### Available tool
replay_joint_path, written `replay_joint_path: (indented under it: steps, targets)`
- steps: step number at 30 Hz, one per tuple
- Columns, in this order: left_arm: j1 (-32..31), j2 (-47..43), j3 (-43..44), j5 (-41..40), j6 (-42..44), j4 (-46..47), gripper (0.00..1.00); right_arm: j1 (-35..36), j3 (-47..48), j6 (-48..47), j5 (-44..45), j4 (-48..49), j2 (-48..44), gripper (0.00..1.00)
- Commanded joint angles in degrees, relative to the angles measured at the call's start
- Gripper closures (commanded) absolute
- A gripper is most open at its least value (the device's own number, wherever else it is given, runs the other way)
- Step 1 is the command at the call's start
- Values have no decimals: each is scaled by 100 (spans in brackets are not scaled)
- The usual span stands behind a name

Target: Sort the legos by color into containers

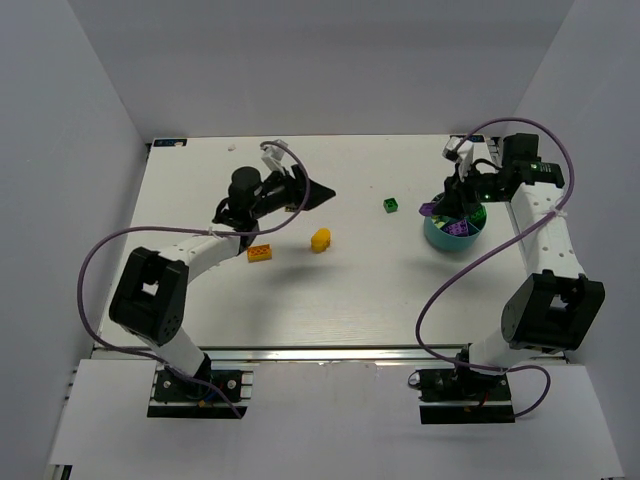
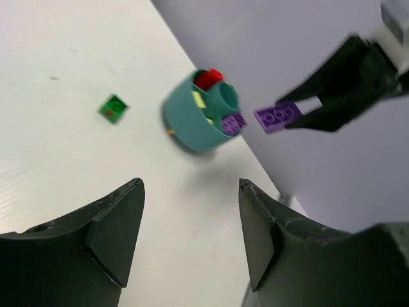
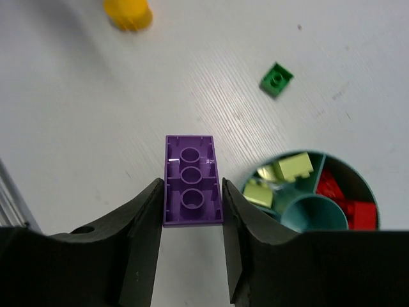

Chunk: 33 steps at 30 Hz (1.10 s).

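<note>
Teal bowl (image 3: 317, 215): right side of top view; red bricks (image 3: 342, 198), lime bricks (image 3: 281, 173), one purple piece (image 2: 233, 121) in separate sections.
Right gripper (image 3: 192, 188): clamped on purple brick (image 3: 190, 173) beside the bowl.
Left gripper (image 2: 190, 192): jaws wide, empty, upper centre-left.

Bright, even overhead light; soft shadows; teal bowl (image 2: 188, 128) blurred in left wrist view.

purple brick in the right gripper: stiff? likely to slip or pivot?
Probably rigid: the purple brick shows crisp moulded edges and no bend in the right gripper. Likely light, being small against the teal bowl. Its sides look glossy and it is held by one end only, so it may pivot or slip.
</note>
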Motion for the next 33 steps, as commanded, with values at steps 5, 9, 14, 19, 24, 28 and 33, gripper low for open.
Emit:
replay_joint_path:
  steps: [5,9,14,19,24,28,33]
  targets:
    - [394,-764,-269,-107,460,-748,30,16,462,-2108,1957,-811,-155,100]
    - [464,-887,-410,-80,487,-766,30,16,726,-2487,2256,-1022,-58,100]
    - [473,-966,-551,-45,487,-757,30,94,789,-2971,2633,-1277,-23,100]
    - [482,-1010,-586,-10,513,-810,30,262,648,-3419,3038,-1260,-41,100]
    - [491,-1072,-621,-10,566,-889,30,288,630,-3560,3188,-1277,12,100]
    - [491,-1142,-709,-10,566,-898,30,306,464,-3709,3477,-1304,-14,100]
    - [499,-1283,-815,-45,618,-977,30,297,262,-4034,3934,-1295,-189,100]
